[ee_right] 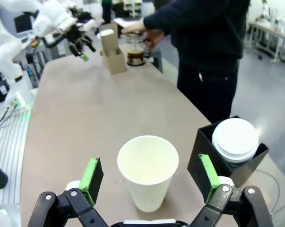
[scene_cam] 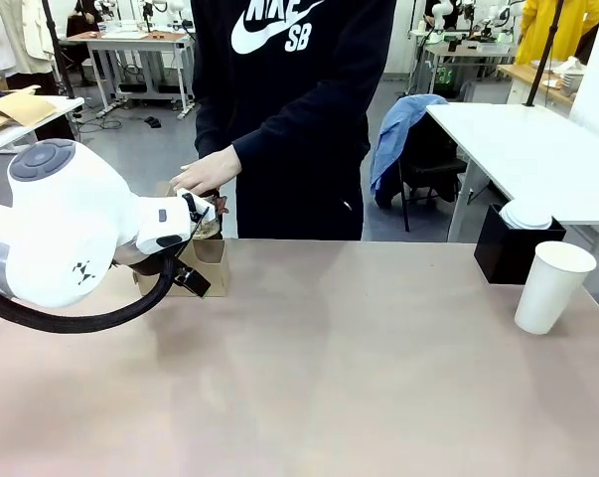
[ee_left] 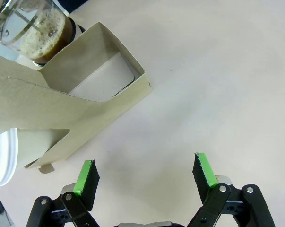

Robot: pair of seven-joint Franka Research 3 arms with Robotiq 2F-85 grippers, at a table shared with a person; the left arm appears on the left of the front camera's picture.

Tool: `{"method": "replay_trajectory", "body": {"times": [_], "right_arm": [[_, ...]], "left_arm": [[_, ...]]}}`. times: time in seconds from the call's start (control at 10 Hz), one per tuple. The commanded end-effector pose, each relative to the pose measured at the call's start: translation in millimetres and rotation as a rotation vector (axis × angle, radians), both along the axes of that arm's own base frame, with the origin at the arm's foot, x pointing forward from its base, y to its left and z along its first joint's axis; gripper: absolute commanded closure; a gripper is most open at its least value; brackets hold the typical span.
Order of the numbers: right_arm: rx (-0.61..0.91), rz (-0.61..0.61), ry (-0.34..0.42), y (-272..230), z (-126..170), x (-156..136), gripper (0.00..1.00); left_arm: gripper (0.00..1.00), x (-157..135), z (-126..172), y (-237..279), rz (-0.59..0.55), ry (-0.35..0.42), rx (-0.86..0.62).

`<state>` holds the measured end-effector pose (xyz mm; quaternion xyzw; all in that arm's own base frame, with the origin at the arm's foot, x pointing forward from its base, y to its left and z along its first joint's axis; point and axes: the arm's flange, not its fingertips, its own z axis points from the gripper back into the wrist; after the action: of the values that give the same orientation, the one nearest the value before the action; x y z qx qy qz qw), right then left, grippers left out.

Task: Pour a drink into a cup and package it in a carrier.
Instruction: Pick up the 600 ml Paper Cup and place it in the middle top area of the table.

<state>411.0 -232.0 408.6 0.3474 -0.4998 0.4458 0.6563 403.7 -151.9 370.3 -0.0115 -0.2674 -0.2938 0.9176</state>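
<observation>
While beside cup [scene_cam: 554,286], black box [scene_cam: 503,255]

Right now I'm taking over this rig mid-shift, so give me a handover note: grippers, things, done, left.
Left gripper: jaws open, empty, above the table beside the carrier.
Right gripper: jaws open, empty, facing the cup.
Cup empty, upright, next to the black box.
Jug of drink beside the carrier, person's hand at its lid.
Done: nothing poured.
Left: pour, then put the cup in the carrier.
</observation>
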Motion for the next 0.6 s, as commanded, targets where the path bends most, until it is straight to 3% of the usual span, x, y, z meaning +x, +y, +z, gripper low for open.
{"method": "replay_trajectory", "body": {"times": [0.0,0.5], "right_arm": [[0.087,0.082,-0.073,-9.5,-32.8,-2.2,0.00],[0.117,-0.015,-0.086,5.6,-94.7,-1.0,0.00]], "left_arm": [[0.00,-0.1,0.0,0.1,0.000,0.000,-0.001],[0.00,-0.1,0.0,0.1,0.000,0.000,-0.001]]}}
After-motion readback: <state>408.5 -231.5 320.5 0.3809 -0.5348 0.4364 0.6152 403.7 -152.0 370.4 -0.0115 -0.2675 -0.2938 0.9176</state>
